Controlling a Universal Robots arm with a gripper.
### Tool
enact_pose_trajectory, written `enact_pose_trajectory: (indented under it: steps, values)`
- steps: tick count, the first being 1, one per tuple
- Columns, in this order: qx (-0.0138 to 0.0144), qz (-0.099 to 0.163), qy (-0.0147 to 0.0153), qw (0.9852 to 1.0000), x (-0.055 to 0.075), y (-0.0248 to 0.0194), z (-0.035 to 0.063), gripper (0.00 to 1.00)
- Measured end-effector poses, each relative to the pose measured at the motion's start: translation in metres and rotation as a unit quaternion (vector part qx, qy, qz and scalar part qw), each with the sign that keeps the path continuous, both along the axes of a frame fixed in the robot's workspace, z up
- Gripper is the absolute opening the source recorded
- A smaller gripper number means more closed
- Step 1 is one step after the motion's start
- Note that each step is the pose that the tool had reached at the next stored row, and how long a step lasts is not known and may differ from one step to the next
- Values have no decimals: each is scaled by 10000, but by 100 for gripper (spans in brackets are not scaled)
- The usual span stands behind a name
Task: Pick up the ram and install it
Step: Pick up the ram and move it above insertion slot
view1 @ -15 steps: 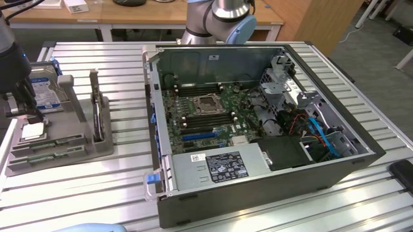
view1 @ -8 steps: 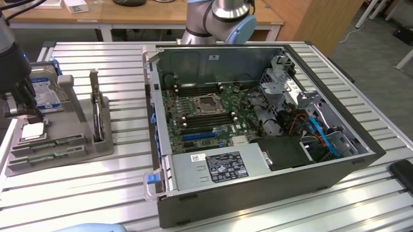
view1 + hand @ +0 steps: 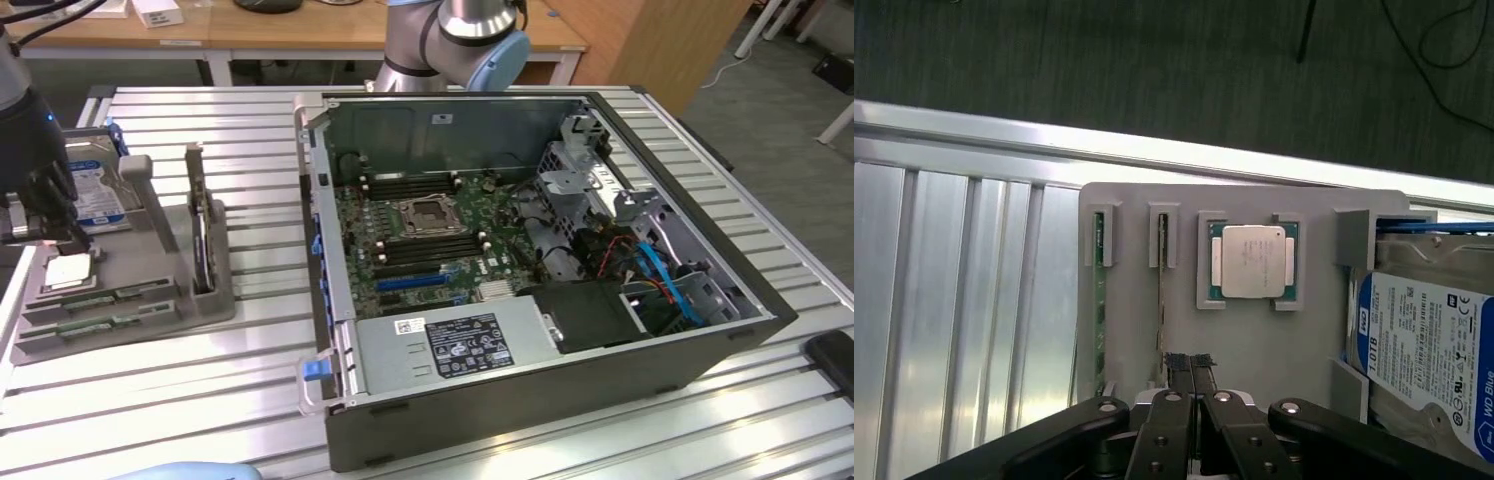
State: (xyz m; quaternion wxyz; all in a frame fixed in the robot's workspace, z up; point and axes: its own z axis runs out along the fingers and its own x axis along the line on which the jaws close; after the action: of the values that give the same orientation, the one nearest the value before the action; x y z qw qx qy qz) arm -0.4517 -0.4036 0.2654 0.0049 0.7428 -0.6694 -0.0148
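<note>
we see the largest item, the slatted aluminium table (image 3: 200, 400), across the whole exterior view. on it, at the centre and the exterior view's right, lies the open black computer case (image 3: 534, 400), its green motherboard (image 3: 427, 230) facing up.

at the exterior view's left, in the middle of the frame, sits the grey moulded holder tray (image 3: 214, 305) (image 3: 1254, 340). at its upper end stands the silver hard drive with a blue label (image 3: 94, 195) (image 3: 1424, 340). the tall dark card with a metal bracket (image 3: 200, 240) stands upright on edge along the side of the tray nearest the case.

the thin green ram stick (image 3: 114, 295) (image 3: 1161, 300) lies in a slot at the lower left of the exterior view, just beside the square silver processor chip (image 3: 67, 270) (image 3: 1254, 262). a second green ram stick (image 3: 94, 324) (image 3: 1099, 320) lies parallel in the neighbouring slot, further from the chip.

in the wrist view, the black gripper (image 3: 1190, 360) hangs over the tray with its two fingers pressed together. we see nothing between them. the fingertips sit just beside the ram stick, on the side facing the processor chip. whether they touch it we cannot tell.
</note>
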Motion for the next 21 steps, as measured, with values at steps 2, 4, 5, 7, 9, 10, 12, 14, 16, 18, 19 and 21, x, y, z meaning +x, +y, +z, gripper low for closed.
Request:
enact_pose_trajectory:
  steps: [2, 4, 5, 7, 9, 10, 12, 14, 16, 18, 19, 21]
  values:
    - [0, 0, 0, 10000, 0, 0, 0, 10]
    - [0, 0, 0, 10000, 0, 0, 0, 10]
    - [0, 0, 0, 10000, 0, 0, 0, 10]
    - [0, 0, 0, 10000, 0, 0, 0, 17]
    - [0, 0, 0, 10000, 0, 0, 0, 23]
    - [0, 0, 0, 10000, 0, 0, 0, 23]
    - [-1, 0, 0, 10000, 0, -2, 0, 30]
    - [0, 0, 0, 10000, 0, -42, 0, 30]
    - [0, 0, 0, 10000, 0, -104, -1, 30]
    - [0, 0, 0, 10000, 0, -162, -2, 30]
    - [0, 0, 0, 10000, 0, -189, -3, 30]
    - [0, 0, 0, 10000, 1, -243, -5, 30]
